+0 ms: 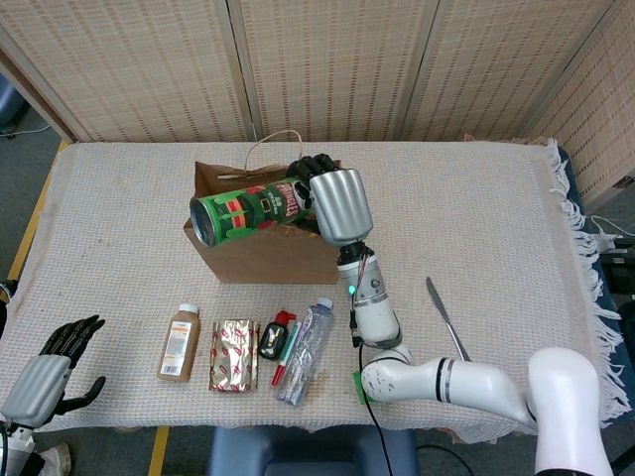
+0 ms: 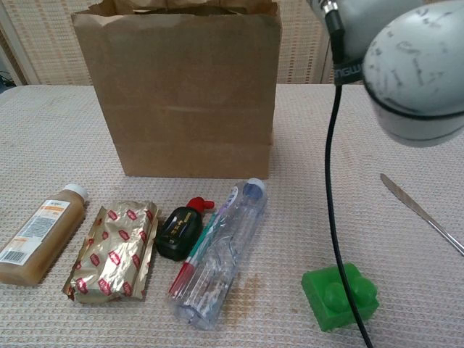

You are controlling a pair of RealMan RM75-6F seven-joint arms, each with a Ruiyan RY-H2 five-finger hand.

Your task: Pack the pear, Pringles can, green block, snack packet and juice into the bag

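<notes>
Overhead, woven screens back the cloth-covered table; right hand grips the Pringles can.

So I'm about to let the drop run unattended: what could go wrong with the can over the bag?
The Pringles can lies sideways in the right hand, its free end out past the bag's left wall, so it may catch the rim or fall outside. Pushing down could crumple or tip the bag. The arm's cable hangs by the green block and might snag it.
</notes>
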